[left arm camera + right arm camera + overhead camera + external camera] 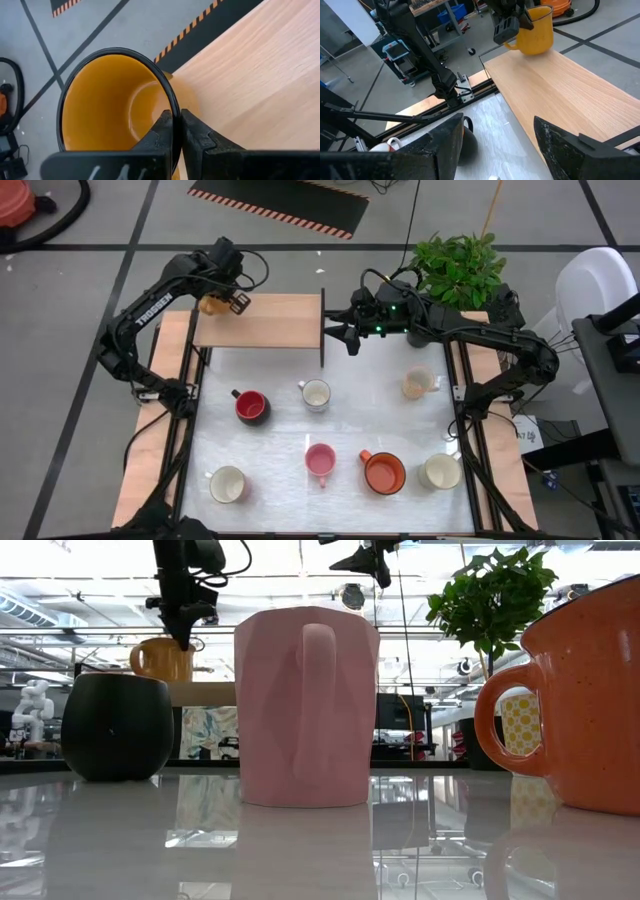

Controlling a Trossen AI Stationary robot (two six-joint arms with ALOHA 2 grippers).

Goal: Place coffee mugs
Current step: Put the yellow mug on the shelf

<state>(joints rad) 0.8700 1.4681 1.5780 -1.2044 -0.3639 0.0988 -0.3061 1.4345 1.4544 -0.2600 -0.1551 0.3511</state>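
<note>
- Left gripper [175, 131] has its two dark fingers pinched nearly together on the rim of the yellow mug [107, 102], one finger inside the cup and one outside its wall.
- That mug is amber-yellow with a thin dark rim, glossy inside and upright; it sits at the far left end of the wooden shelf [265, 322], right under the claw, its handle showing in the right wrist view.
- Right gripper [352, 340] hangs with its fingers spread wide and nothing between them, just past the shelf's other end, well apart from the yellow mug.
- Below the left claw, on the white table [280, 445], the other mugs stand apart from one another.
- Red mug [251, 406], dark outside, is the nearest to the left claw, with a white mug [315, 394] beside it.
- Pink mug [320, 461] is faceted, its handle turned toward the low camera.
- Orange mug [384, 472] is speckled, beside the pink one.
- Cream mug [228, 484] stands at the near left corner, a second one [440, 472] at the near right.
- Pale mug [417, 384] sits below the right claw.
- Plant [458, 268] stands behind the right arm.
</note>
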